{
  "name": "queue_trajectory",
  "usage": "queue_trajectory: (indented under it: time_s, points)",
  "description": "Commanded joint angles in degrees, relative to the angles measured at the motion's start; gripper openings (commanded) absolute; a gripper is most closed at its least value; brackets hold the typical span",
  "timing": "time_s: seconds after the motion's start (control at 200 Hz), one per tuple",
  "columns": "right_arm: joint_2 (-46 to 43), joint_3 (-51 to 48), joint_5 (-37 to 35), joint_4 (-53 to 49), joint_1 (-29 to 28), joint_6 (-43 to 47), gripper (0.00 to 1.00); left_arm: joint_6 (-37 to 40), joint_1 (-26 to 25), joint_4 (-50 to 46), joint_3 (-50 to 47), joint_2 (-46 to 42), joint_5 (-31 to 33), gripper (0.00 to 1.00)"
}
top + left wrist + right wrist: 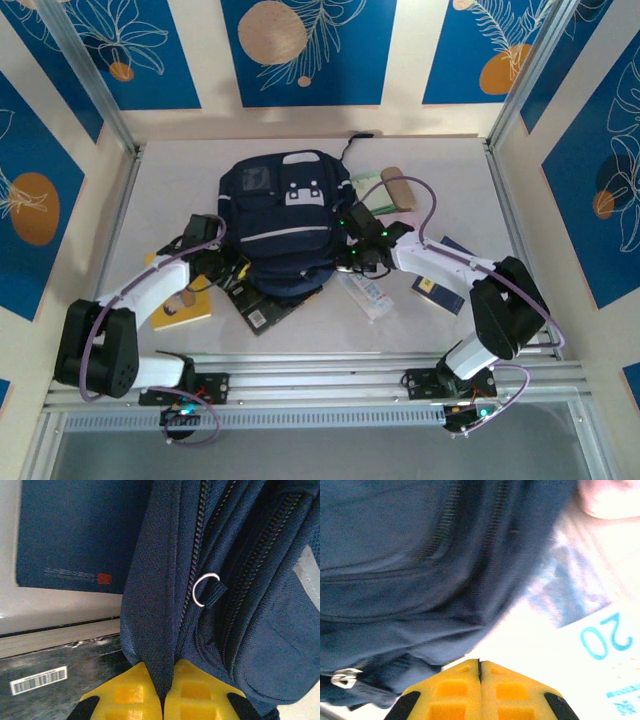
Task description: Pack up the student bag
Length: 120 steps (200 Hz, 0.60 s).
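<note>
Since the left pincer (pixel 163 674) is clenched on a fold of the bag (pixel 240 610), we judge the cloth soft and limp: it bunches between the pads and will likely sag rather than lift as one piece. Just ahead of the tips a zip ring (pixel 204 590) hangs beside the zip track. That looks to us the better hold for opening, though it is small and may slip. Beyond it, to the left, a book (pixel 75 535) lies flat. The right pincer (pixel 479 662) is pressed closed with the bag's edge right at its tips; we cannot tell whether cloth is caught. From above, the bag lies between both pincers, bulky and probably light.
</note>
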<state>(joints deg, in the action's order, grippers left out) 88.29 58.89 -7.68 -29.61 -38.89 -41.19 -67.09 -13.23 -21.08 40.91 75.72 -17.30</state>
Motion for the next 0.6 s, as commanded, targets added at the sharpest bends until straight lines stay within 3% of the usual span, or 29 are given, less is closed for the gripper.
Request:
queue_trajectory:
  time_s: [0.0,0.24,0.48,0.595]
  points:
    - [-1.2,-0.2,2.1,-1.0,-1.1,2.7,0.0,2.1,0.6,-3.1,2.6,-2.2,3.4,0.0]
    - [-1.5,4.0,6.8,-1.3,-5.0,5.6,0.0,4.0,0.6,-6.2,5.7,-4.4,4.3,0.0]
    - [-0.3,7.7,5.6,-2.8,-10.7,11.8,0.31,3.7,0.5,-5.3,4.5,-3.9,3.3,0.0]
    - [1.6,10.0,3.0,-3.5,-12.9,13.3,0.35,3.4,0.5,-4.9,4.0,-3.9,2.9,0.0]
